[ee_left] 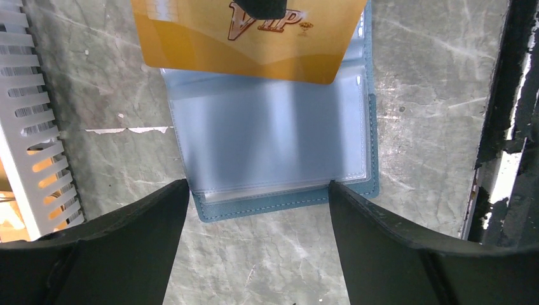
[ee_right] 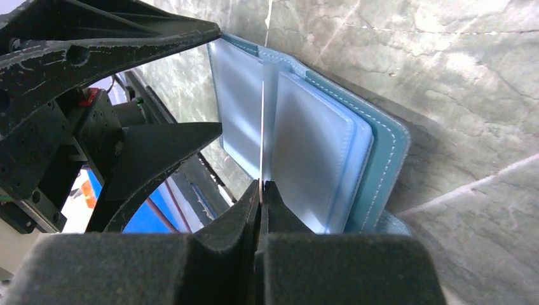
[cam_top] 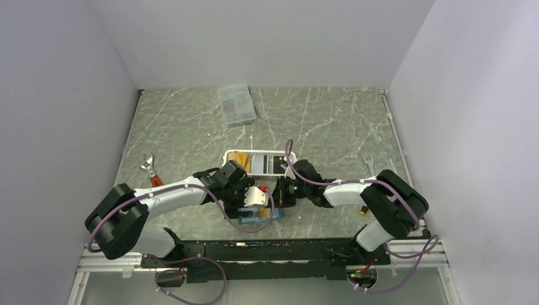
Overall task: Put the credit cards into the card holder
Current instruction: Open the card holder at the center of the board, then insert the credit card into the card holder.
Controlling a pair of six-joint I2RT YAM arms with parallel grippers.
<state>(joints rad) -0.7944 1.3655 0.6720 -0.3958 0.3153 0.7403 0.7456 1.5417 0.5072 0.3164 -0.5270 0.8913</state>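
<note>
One gold card (ee_left: 248, 38) hangs pinched in my right gripper (ee_right: 262, 190), edge meeting the open card holder (ee_left: 273, 140) on the table. My left gripper (ee_left: 257, 190) straddles it, jaws wide. I judge nothing seated yet; more cards (cam_top: 267, 165) wait in the white basket (cam_top: 227, 154).

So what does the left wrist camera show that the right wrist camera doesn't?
Only the left wrist view shows the printed face of the gold card and the white slatted basket. Only the right wrist view shows that card edge-on, a thin line pinched in the shut right gripper. Both show the blue card holder lying open, clear sleeves up, and the left gripper open at its edge.
</note>
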